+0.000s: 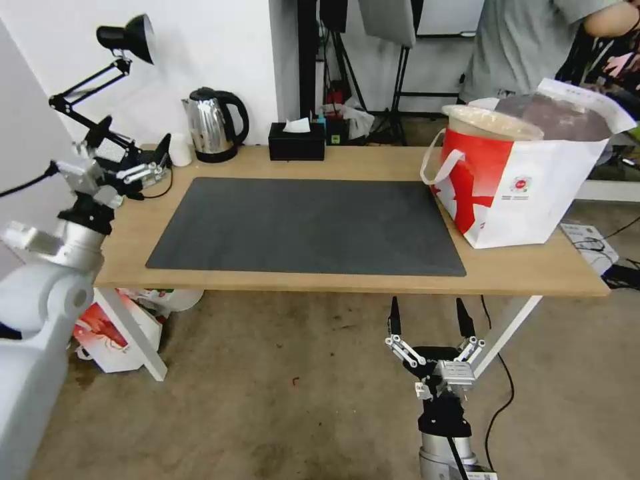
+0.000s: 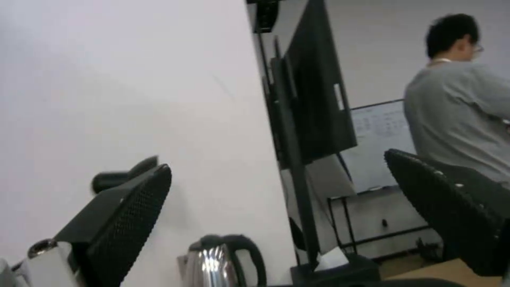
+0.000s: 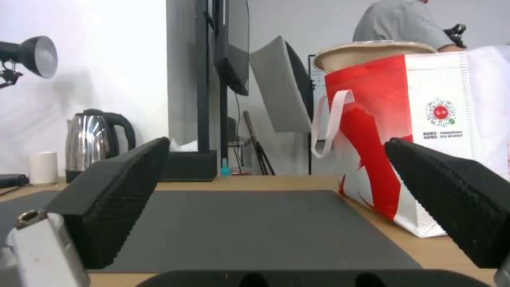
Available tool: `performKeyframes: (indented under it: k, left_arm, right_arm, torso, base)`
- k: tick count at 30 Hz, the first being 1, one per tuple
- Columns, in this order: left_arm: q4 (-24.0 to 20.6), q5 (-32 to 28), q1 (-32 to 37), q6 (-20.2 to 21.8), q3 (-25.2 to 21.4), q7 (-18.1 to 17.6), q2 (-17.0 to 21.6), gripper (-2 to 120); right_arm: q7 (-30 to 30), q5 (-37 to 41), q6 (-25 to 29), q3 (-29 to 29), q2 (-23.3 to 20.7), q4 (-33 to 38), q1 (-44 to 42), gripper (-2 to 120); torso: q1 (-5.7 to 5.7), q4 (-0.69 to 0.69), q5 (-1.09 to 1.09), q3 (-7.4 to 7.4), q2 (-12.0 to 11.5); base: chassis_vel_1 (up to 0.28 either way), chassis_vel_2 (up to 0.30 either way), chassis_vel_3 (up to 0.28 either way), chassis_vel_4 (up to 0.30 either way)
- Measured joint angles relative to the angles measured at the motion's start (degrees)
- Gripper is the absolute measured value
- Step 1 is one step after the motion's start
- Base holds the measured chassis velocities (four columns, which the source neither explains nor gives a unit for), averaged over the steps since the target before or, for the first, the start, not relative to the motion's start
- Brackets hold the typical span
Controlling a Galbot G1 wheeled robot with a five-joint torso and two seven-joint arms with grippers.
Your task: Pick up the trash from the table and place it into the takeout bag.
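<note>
Your right gripper [image 1: 428,319] hangs released below the bench's [image 1: 347,277] front edge, left gripper [image 1: 159,159] released at its back-left corner, takeout bag [image 1: 533,193] at its right end.

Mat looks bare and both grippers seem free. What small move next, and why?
Probably hold the right arm parked and draw the left arm back toward the table's front-left. The beige oval bowl sits in the white takeout bag with the red side panel; the dark grey mat is bare. Right gripper and left gripper have open jaws holding nothing.
</note>
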Motion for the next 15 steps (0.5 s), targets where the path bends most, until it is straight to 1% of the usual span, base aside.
performKeyframes:
  k: [1, 3, 5, 6, 7, 9, 10, 13, 14, 15]
  left_arm:
    - [0.0, 0.0, 0.0, 0.0, 0.0, 0.0, 0.0, 100]
    - [-1.9, 0.2, 2.7, -0.1, -1.5, -1.4, -2.1, 100]
    - [-2.2, 0.3, 3.2, -0.1, -1.9, -1.6, -2.6, 100]
    - [-3.0, 0.6, 4.2, -0.2, -2.5, -1.9, -3.7, 100]
    - [-4.5, 1.5, 6.4, -0.3, -3.6, -2.6, -6.1, 100]
    - [-6.2, 2.7, 9.3, -0.4, -4.7, -3.6, -9.2, 100]
    - [-6.2, 2.7, 9.3, -0.4, -4.7, -3.6, -9.2, 100]
    - [-8.2, 5.4, 14.2, -2.2, -6.3, -4.4, -14.1, 100]
    - [-8.7, 5.9, 15.4, -3.0, -6.5, -4.7, -15.2, 100]
    - [-8.7, 5.9, 15.4, -3.0, -6.5, -4.7, -15.2, 100]
  right_arm:
    - [0.0, 0.0, 0.0, 0.0, 0.0, 0.0, 0.0, 100]
    - [0.0, 0.0, 0.0, 0.0, 0.0, 0.0, 0.0, 100]
    - [0.0, 0.0, 0.0, 0.0, 0.0, 0.0, 0.0, 100]
    - [0.0, 0.0, 0.0, 0.0, 0.0, 0.0, 0.0, 100]
    - [0.0, 0.0, 0.0, 0.0, 0.0, 0.0, 0.0, 100]
    - [0.0, 0.0, 0.0, 0.0, 0.0, 0.0, 0.0, 100]
    - [0.0, 0.0, 0.0, 0.0, 0.0, 0.0, 0.0, 100]
    - [0.0, 0.0, 0.0, 0.0, 0.0, 0.0, 0.0, 100]
    - [0.0, 0.0, 0.0, 0.0, 0.0, 0.0, 0.0, 100]
    - [0.0, 0.0, 0.0, 0.0, 0.0, 0.0, 0.0, 100]
  torso:
    - [0.0, 0.0, 0.0, 0.0, 0.0]
    - [0.0, 0.02, 0.01, 0.0, 0.0]
    - [0.0, 0.02, 0.0, 0.0, 0.0]
    - [0.0, 0.02, 0.02, 0.0, 0.0]
    - [0.0, 0.02, -0.01, 0.0, 0.0]
    - [0.0, 0.01, 0.01, 0.0, 0.0]
    - [0.0, 0.01, 0.01, 0.0, 0.0]
    - [0.0, 0.01, 0.01, 0.0, 0.0]
    - [0.0, 0.02, 0.01, 0.0, 0.0]
    - [0.0, 0.02, 0.01, 0.0, 0.0]
  base:
    - [0.0, 0.0, 0.0, 0.0]
    - [0.0, 0.0, 0.0, 0.0]
    - [0.0, 0.0, 0.0, 0.0]
    - [0.0, 0.0, 0.0, 0.0]
    - [0.0, 0.0, 0.0, 0.0]
    - [0.0, 0.0, 0.0, 0.0]
    - [0.0, 0.0, 0.0, 0.0]
    - [0.0, 0.0, 0.0, 0.0]
    - [0.0, 0.0, 0.0, 0.0]
    - [0.0, 0.0, 0.0, 0.0]
